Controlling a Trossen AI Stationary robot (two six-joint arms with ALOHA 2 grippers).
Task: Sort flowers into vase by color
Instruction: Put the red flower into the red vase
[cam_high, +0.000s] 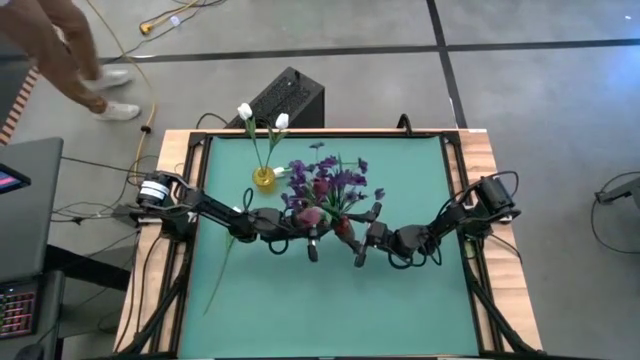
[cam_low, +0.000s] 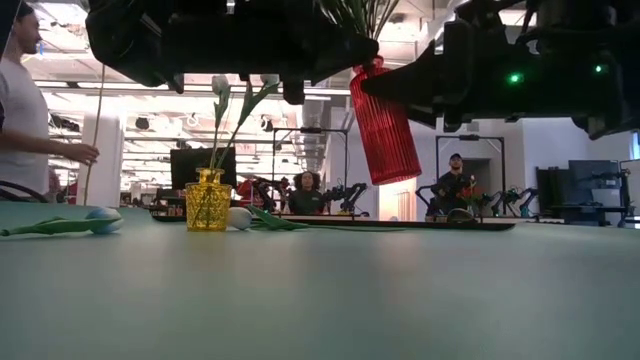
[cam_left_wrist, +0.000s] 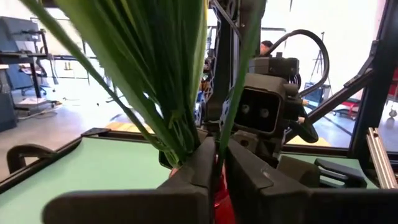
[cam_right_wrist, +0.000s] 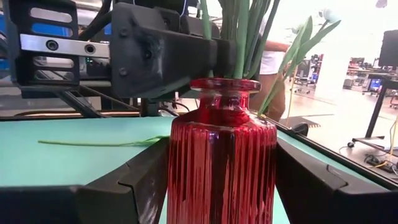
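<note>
Overhead, table-level, two wrist close-ups

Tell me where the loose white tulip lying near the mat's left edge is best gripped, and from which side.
Grip the loose tulip mid-stem, coming straight down from above: it lies flat on the mat, stem thin and clear of other things. The left gripper, pinching stems, looks nearest.

Near half of the green mat (cam_high: 330, 310) lies open; the yellow vase (cam_high: 263, 178) and, seemingly, purple spray (cam_high: 328, 182) crowd the far middle.

no text, label, brand, number or sign can be read in any view, neither on the arms nor in the room behind the table
</note>
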